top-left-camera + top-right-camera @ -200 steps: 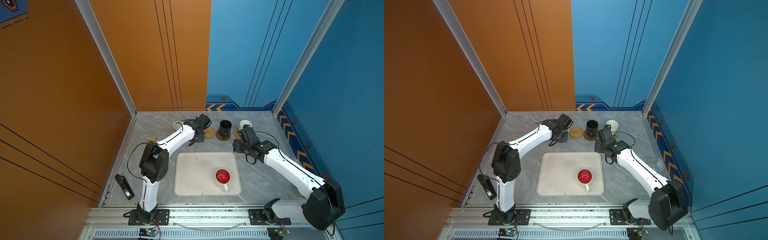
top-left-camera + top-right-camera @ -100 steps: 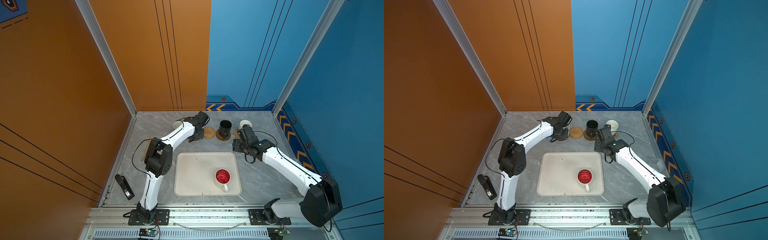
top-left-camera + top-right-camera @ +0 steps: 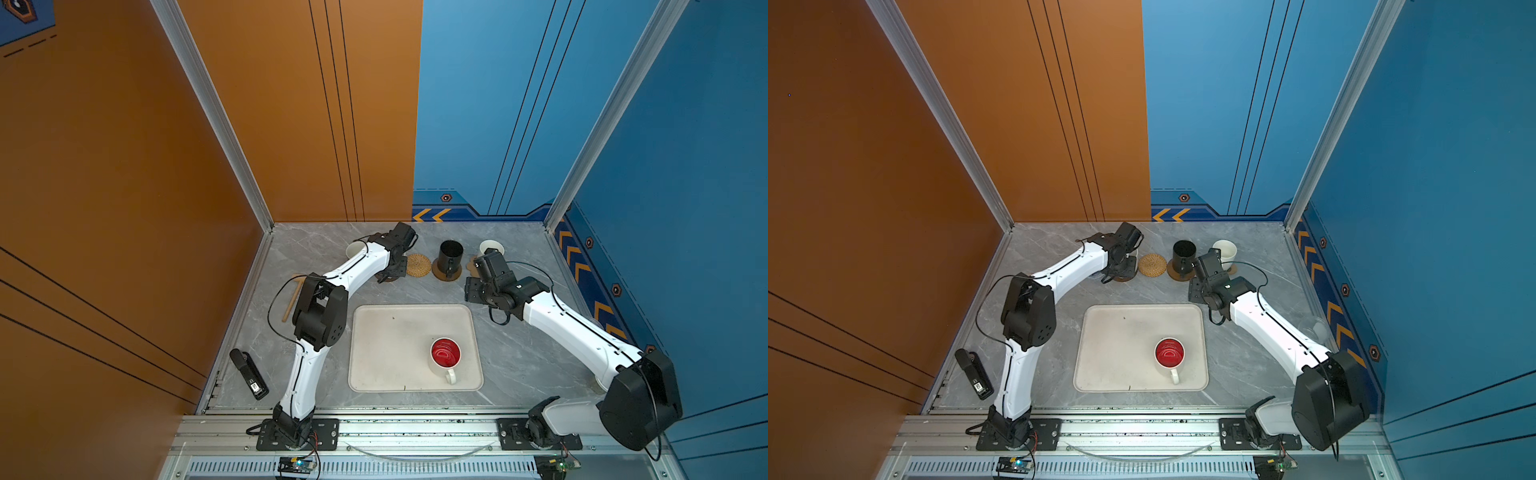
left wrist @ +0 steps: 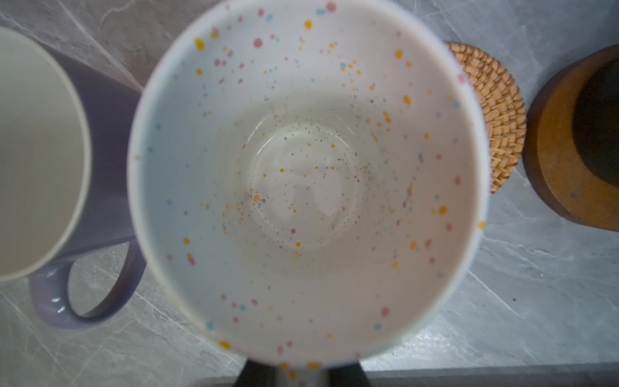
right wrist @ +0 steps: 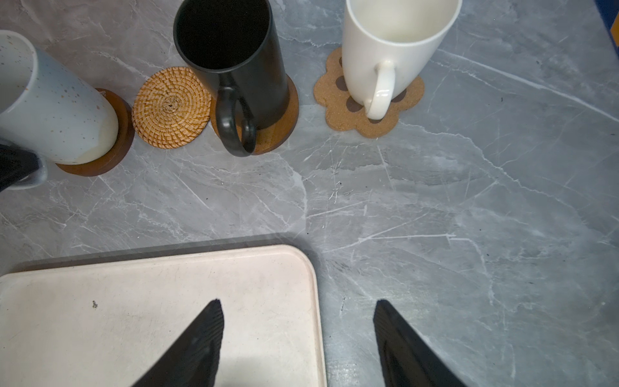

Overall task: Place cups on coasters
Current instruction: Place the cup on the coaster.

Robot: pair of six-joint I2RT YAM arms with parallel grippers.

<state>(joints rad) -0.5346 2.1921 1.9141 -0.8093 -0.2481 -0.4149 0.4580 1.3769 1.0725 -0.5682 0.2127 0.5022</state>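
Checking fast, we saw left gripper (image 4: 301,375) clamped on speckled mug (image 5: 57,110) handle; mug upright, mouth up, on brown coaster (image 5: 114,147). Right gripper (image 5: 298,335) gaped empty over tray (image 5: 134,284).

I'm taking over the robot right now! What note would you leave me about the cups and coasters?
Left gripper: shut on the speckled mug, which stands on the glossy brown coaster, not yet released.
Right gripper: open, empty, above the tray corner.
Done: black mug on the plain brown coaster; cream mug on the paw coaster.
The lavender mug stands beside the speckled one; what lies under it is hidden.
Left: release the speckled mug, then move the red-inside mug from the tray to the bare rattan coaster.
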